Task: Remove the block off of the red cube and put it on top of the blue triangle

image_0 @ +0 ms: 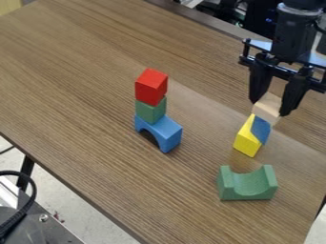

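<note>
wood-grain table (70, 81). claw (270, 107) gripping pale block (267, 105) right at the top of blue triangle (260, 128), yellow block (246, 139) alongside. red cube (151, 86) well apart, on green block (151, 110) over blue arch (166, 132).

Black arm (294, 31), gripper (269, 108) pointing down.
The arm hangs from the top edge at upper right; the two fingers reach downward, slightly apart, in a gripping pose.
</note>
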You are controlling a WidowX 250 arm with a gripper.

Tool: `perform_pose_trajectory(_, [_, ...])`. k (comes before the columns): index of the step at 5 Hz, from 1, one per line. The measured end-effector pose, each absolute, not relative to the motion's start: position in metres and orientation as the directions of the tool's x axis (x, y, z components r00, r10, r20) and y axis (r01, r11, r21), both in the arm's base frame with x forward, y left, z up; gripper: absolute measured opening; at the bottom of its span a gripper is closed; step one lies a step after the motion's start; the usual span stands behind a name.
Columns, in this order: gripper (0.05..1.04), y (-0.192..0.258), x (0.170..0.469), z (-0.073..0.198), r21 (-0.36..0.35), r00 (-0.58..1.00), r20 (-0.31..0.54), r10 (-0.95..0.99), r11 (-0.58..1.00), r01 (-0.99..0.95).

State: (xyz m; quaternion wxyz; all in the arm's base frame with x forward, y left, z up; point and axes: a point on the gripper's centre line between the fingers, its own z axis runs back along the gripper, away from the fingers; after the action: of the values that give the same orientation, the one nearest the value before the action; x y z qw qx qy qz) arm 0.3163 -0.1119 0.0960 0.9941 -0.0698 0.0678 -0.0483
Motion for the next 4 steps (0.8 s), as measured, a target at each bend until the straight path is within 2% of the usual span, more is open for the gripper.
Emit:
perform_pose_trajectory(1, [0.543,-0.1116,0.3169,0.0883,-0.136,0.984,-0.147,-0.103,0.987,0.083])
perform_pose_trajectory(2, [0.590,-0.1115,0.3195,0.0838,-0.124,0.982,-0.163,-0.100,0.989,0.080])
perform_pose_trajectory(3, [0.889,-0.1095,0.3171,0.0798,-0.109,0.977,-0.190,-0.092,0.991,0.072])
perform_pose_trajectory(4, [1.012,-0.1091,0.3169,0.0789,-0.111,0.978,-0.192,-0.077,0.992,0.056])
